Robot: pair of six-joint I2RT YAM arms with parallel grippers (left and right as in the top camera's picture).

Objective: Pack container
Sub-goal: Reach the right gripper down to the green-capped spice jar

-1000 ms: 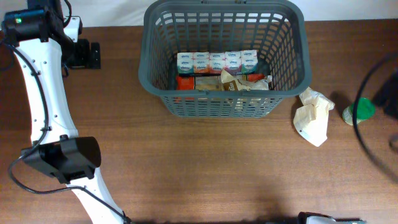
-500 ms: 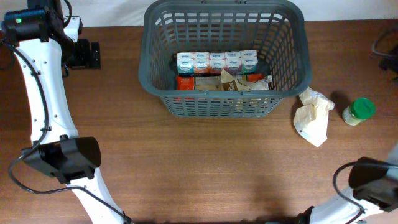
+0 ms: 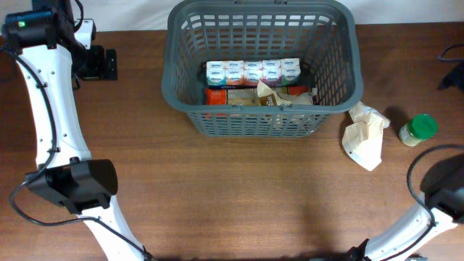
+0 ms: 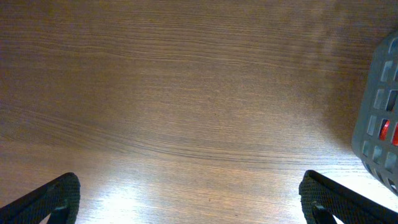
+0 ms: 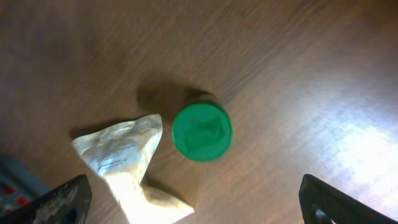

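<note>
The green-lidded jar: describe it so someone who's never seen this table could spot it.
Find the big grey basket on the wooden table. Right of it lies a crumpled cream packet, and just beyond stands the small jar. Only it is round with a bright green lid.

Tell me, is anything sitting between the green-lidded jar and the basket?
Yes: a crumpled pale bag lies between the jar and the basket, close to the basket's right side.

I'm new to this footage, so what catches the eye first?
The big grey basket sits top centre in the overhead view, a row of white cartons inside. To its right, outside it, a crumpled cream packet and a green-lidded jar sit on the wooden table.
</note>
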